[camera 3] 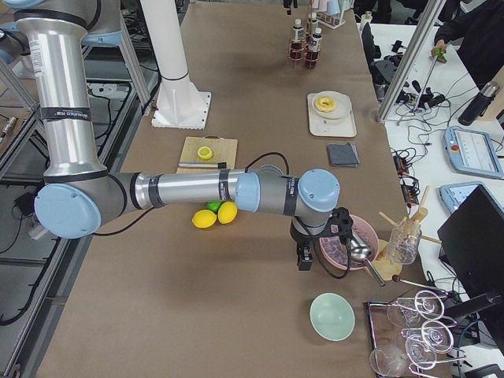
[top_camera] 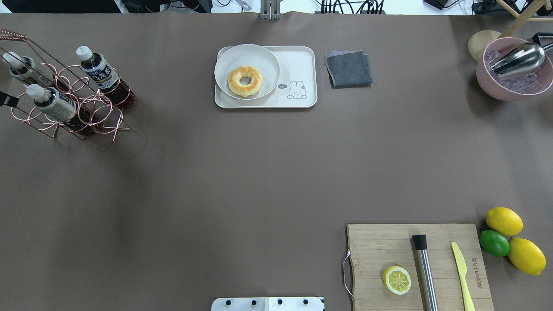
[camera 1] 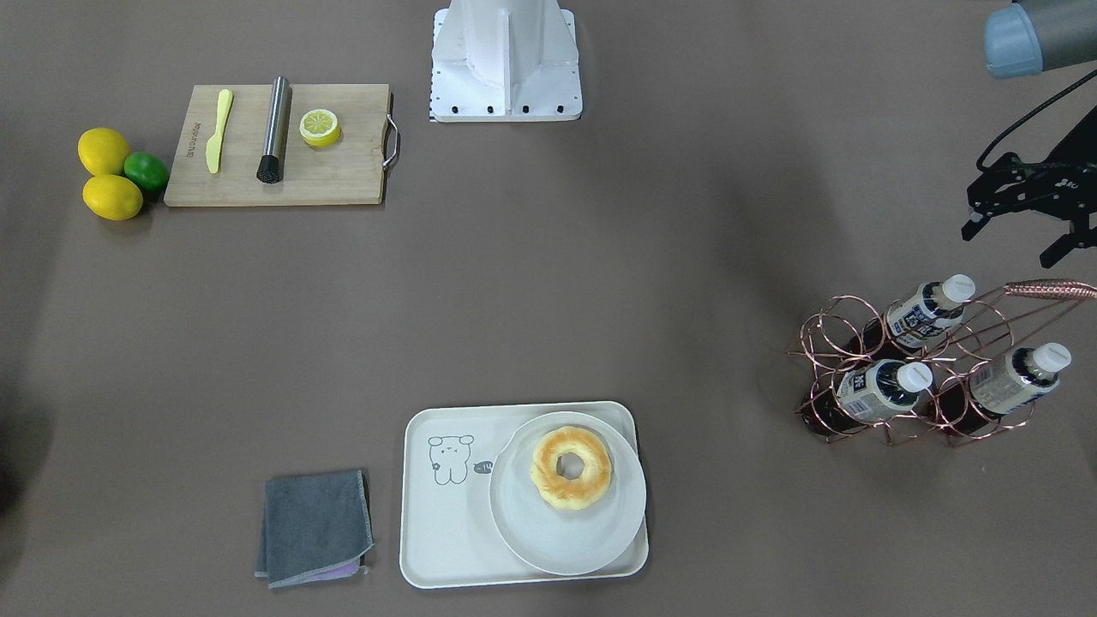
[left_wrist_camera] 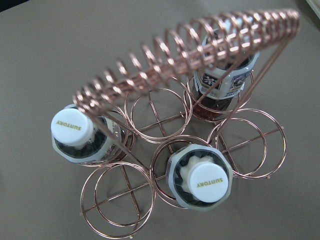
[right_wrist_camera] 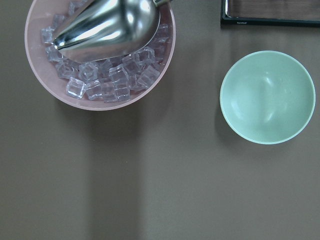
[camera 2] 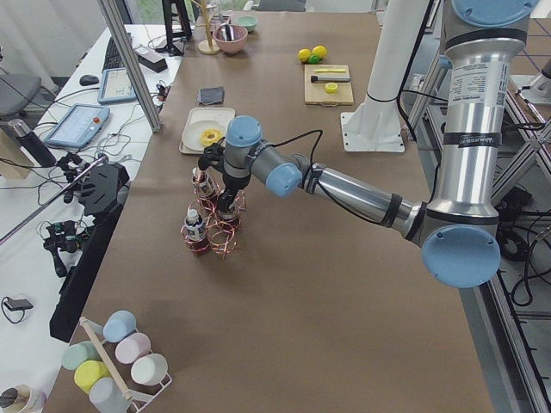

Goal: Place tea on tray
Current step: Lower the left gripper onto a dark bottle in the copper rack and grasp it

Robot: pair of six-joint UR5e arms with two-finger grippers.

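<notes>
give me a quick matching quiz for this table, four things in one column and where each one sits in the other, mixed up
Things:
1. doughnut
2. lemon half
3. metal scoop
4. grey cloth

Places:
A. in the pink bowl of ice
B. on the round plate
C. on the bare table beside the tray
D. on the cutting board

Pairs: 1-B, 2-D, 3-A, 4-C
</notes>
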